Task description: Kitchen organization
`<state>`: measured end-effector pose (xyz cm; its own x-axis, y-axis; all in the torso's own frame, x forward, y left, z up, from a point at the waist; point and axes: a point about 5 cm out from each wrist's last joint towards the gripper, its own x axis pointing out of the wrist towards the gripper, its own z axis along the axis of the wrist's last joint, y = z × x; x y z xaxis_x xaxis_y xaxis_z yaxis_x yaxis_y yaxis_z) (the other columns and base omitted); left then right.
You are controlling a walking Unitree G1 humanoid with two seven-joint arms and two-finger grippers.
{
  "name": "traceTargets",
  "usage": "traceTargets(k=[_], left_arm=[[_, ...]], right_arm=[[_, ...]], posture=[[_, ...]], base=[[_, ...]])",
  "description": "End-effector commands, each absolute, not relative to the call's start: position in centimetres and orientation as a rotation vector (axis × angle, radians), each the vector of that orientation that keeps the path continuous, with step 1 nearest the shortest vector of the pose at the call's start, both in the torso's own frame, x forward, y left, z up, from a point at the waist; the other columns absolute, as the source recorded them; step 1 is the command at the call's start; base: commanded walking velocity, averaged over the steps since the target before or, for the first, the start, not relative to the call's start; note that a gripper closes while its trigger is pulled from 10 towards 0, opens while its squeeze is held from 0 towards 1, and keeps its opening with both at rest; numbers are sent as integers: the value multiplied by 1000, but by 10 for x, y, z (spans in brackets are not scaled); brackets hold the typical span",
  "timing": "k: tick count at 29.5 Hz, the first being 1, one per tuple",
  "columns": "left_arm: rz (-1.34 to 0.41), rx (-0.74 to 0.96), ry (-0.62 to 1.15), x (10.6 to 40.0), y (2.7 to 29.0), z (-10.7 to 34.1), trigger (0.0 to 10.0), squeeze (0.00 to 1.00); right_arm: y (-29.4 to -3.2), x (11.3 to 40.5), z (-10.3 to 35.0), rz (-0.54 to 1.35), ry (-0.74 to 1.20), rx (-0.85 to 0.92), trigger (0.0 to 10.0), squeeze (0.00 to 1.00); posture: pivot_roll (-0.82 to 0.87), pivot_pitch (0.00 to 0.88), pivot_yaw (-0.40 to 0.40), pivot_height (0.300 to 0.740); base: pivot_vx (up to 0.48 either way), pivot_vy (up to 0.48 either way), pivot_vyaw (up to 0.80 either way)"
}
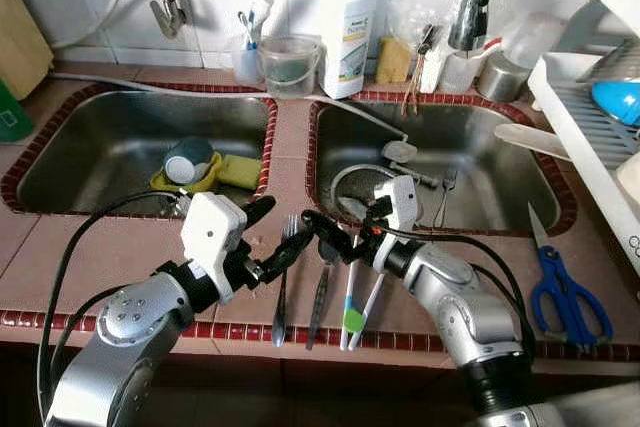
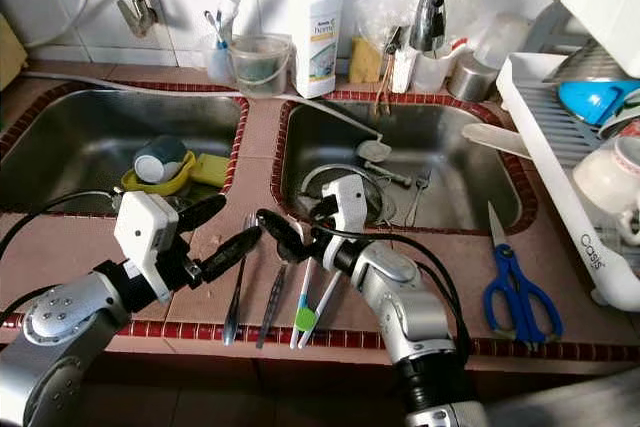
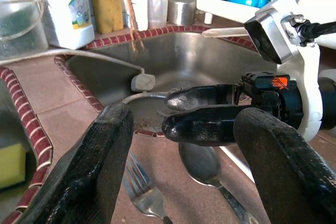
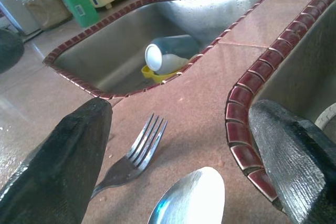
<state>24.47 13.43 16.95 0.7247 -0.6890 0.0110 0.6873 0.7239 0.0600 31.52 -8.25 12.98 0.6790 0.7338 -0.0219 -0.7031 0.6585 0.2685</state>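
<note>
On the tiled counter between the two sinks lie a fork (image 1: 282,282), a spoon (image 1: 322,287) and two white-handled brushes (image 1: 355,299), side by side, the fork's and spoon's handles toward the front edge. My left gripper (image 1: 275,235) hovers open just above the fork's tines, pointing right. Facing it, my right gripper (image 1: 325,235) is open too, over the spoon's bowl, its fingertips almost meeting the left ones. In the right wrist view the fork (image 4: 134,156) and spoon (image 4: 191,198) lie between its spread fingers (image 4: 58,166). Neither gripper holds anything.
The left sink (image 1: 110,147) holds a cup (image 1: 188,159) on a yellow dish with a sponge. Loose cutlery lies in the right sink (image 1: 480,162). Blue scissors (image 1: 565,295) rest on the counter at right, beside a white dish rack (image 1: 590,137). A detergent bottle (image 1: 348,27) stands behind.
</note>
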Motion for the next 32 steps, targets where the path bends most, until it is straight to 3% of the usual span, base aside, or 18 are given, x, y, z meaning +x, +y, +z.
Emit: traceTargets(k=[1,4,7,8,9,11,13,15,16,18,19,20,21,22,27,28,29,32], left_arm=[[-757,61,-29,242,135,171,10000,0],[-754,60,-24,241,135,170,10000,0],[-754,57,-21,240,136,171,10000,0],[-754,58,-21,240,136,171,10000,0],[-753,58,-20,240,136,170,10000,0],[-753,58,-20,240,136,170,10000,0],[-752,56,-19,240,136,170,10000,0],[-752,56,-17,239,135,170,10000,0],[-752,55,-17,239,135,170,10000,0],[-753,54,-17,239,135,170,10000,0],[-752,53,-16,239,135,170,10000,0],[-752,53,-16,239,135,170,10000,0],[-751,53,-14,238,135,170,10000,0],[-749,53,-13,238,135,170,10000,0],[-748,51,-13,238,135,170,10000,0],[-747,50,-13,238,135,170,10000,0],[-746,49,-12,238,135,170,10000,0],[-744,47,-10,238,135,170,10000,0]], right_arm=[[-83,312,127,825,142,238,10000,0],[-86,310,120,805,187,257,10000,0],[-86,308,118,812,195,256,9255,0],[-86,307,117,811,203,262,8196,0],[-86,306,116,820,213,272,6118,0],[-86,305,115,827,219,279,6118,0],[-86,303,114,835,225,292,3176,0],[-87,302,113,832,224,280,4588,0],[-87,302,114,841,218,280,3333,0],[-87,302,114,847,215,281,3333,0],[-87,302,115,845,214,278,784,0],[-87,302,115,845,214,278,784,0],[-87,301,115,848,217,276,0,0],[-88,302,115,845,217,273,2941,0],[-90,303,116,838,207,261,2706,0],[-92,306,118,821,198,250,5725,0],[-95,309,120,809,186,245,10000,0],[-104,318,127,778,147,245,10000,0]], posture=[[18,147,-14,740],[19,150,-14,740],[20,155,-14,740],[20,155,-14,740],[21,155,-14,740],[21,155,-14,740],[22,153,-15,740],[22,152,-15,740],[23,152,-16,740],[23,152,-16,740],[24,150,-16,740],[24,150,-16,740],[25,150,-16,740],[25,150,-16,740],[26,154,-16,740],[25,158,-15,740],[24,161,-13,740],[25,164,-9,740]], base=[[0,0,0],[0,0,0],[0,0,0],[0,0,0],[0,0,0],[0,0,0],[0,0,0],[0,0,0],[0,0,0],[0,0,0],[0,0,0],[0,0,0],[0,0,0],[0,0,0],[0,0,0],[0,0,0],[0,0,0],[0,0,0]])
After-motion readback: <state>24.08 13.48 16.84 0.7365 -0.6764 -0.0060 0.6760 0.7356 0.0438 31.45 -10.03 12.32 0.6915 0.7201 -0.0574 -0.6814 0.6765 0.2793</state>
